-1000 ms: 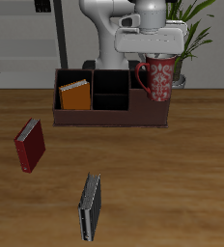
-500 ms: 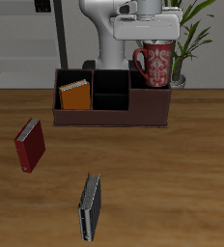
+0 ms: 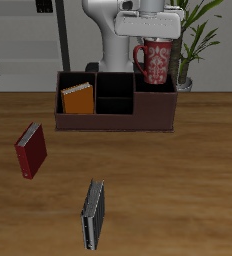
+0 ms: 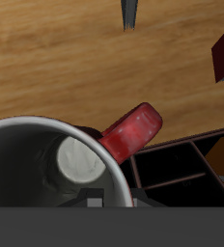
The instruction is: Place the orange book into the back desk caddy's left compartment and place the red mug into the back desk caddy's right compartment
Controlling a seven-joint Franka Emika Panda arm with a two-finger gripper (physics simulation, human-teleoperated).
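Hand [image 3: 154, 38] clamped on speckled dark red mug's [image 3: 155, 64] rim, above long dark brown wooden caddy's [image 3: 115, 118] right compartment [image 3: 153, 103]; lower straight, w/ handle clearing divider.

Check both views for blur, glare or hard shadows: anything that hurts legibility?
Exterior view: sharp, evenly lit, no shadows beside the dark red book and grey-black book; red mug is clear. Wrist view: the red mug fills the frame's lower left at close range, the gripper showing along the bottom edge; a pale highlight on its handle; no blur.

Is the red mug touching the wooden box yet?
Cannot tell. In the exterior view the red mug hangs over the back desk caddy, its bottom overlapping the back wall, no gap showing.
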